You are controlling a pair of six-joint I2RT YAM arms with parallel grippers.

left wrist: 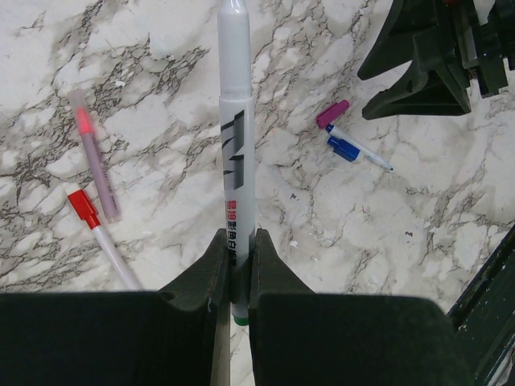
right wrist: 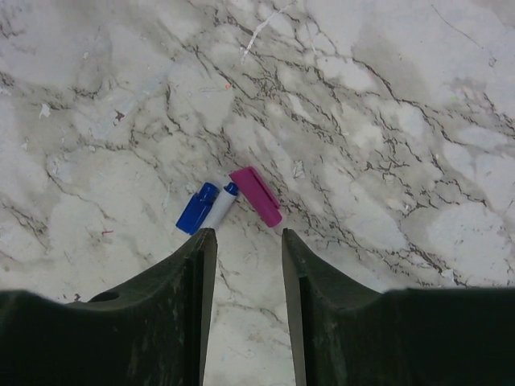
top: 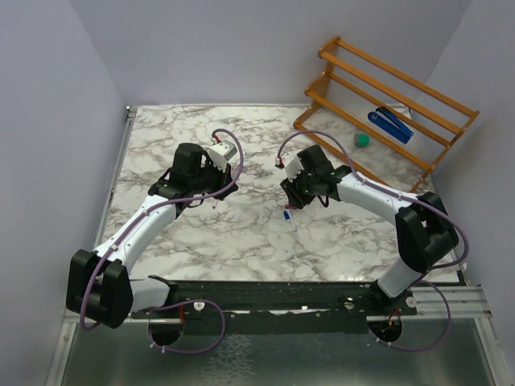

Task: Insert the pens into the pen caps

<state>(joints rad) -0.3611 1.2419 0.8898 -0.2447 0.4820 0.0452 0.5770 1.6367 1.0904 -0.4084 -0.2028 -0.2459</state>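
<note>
1. Progress, as I judge it: early. I see no pen clearly seated in a loose cap, so nearly all of the capping is left to do.
2. Left tool [left wrist: 236, 241]: clamped tight on the lower end of a white pen [left wrist: 235, 145], which points away from the wrist above the surface [top: 241, 241]. Its far end shows no coloured cap.
3. Right tool [right wrist: 245, 241]: fingers partly apart with nothing between them. It hangs just above a blue cap [right wrist: 197, 219] and a magenta cap [right wrist: 256, 195].
4. Both caps lie loose on the marble, either side of the end of a thin blue-ended pen [left wrist: 366, 154]. The blue cap lies right against it, not on it.
5. Pens, counted: four. These are the held white one, the thin blue-ended one, a pale purple pen [left wrist: 98, 169] and a red-ended pen [left wrist: 109, 249]; the last two lie close together off to the left.
6. Caps, counted: two loose ones, blue and magenta. I cannot tell whether the red piece on the red-ended pen is a seated cap or part of the pen.
</note>
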